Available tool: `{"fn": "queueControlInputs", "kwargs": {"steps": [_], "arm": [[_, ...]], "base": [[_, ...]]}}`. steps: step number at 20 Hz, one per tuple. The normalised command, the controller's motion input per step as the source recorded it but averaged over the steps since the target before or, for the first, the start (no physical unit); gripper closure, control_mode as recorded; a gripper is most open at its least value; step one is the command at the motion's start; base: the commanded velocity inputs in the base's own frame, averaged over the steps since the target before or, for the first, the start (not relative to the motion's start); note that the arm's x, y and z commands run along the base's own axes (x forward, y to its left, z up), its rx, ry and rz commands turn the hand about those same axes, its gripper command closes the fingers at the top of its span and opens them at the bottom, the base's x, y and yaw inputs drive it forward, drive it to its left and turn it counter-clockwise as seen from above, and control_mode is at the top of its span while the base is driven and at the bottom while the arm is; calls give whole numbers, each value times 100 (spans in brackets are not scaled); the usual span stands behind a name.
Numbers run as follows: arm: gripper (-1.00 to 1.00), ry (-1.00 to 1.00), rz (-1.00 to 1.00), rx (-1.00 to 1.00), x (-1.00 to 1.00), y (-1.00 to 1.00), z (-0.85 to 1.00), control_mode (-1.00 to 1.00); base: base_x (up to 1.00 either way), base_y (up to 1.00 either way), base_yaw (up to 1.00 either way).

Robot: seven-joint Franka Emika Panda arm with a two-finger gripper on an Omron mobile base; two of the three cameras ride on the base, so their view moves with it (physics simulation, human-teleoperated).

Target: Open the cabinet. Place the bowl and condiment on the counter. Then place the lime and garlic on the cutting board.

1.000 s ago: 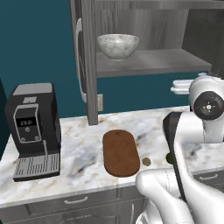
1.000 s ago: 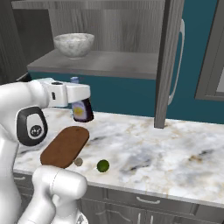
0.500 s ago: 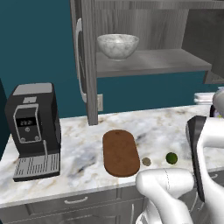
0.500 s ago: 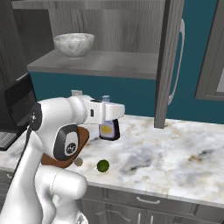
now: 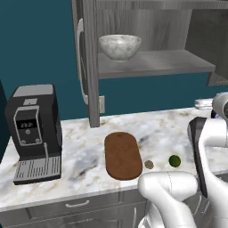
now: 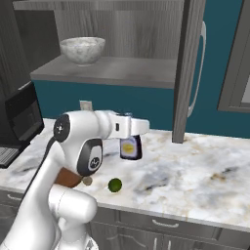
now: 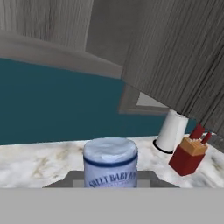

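My gripper (image 6: 131, 139) is shut on the condiment (image 6: 131, 148), a small dark bottle with a pale cap, and holds it upright over the counter (image 6: 195, 168) behind the lime (image 6: 115, 185). The hand view looks at its cap and label (image 7: 110, 164) from close up. The garlic (image 5: 149, 164) lies left of the lime (image 5: 174, 160), just off the right side of the cutting board (image 5: 123, 155). The cabinet stands open, its door (image 5: 87, 62) swung out, and the marbled bowl (image 5: 120, 46) sits on the shelf (image 5: 151, 62).
A black coffee machine (image 5: 33, 133) stands at the counter's left end. Against the wall on the right are a white roll (image 7: 172, 131) and a red box (image 7: 188, 155). The right cabinet door (image 6: 188, 68) hangs open above the counter. Grey drawers (image 5: 78, 205) run below.
The arm has swung right and down with the condiment, from above the cutting board to over the counter behind the lime. Bowl, lime and garlic have stayed put.
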Motion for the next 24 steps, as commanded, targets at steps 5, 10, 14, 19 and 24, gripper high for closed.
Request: {"fn": "queueControlInputs", "kwargs": {"steps": [5, 10, 14, 19, 24], "arm": [[100, -1, 1, 13, 40, -12, -7, -100], [100, -14, 12, 22, 48, -13, -8, -100], [100, -18, 13, 19, 53, -1, -12, -100], [100, -21, 17, 22, 54, -1, -9, -100], [100, -22, 23, 14, 32, -32, -9, -100]], "base": [[0, 0, 0], [0, 0, 0], [0, 0, 0], [0, 0, 0], [0, 0, 0]]}}
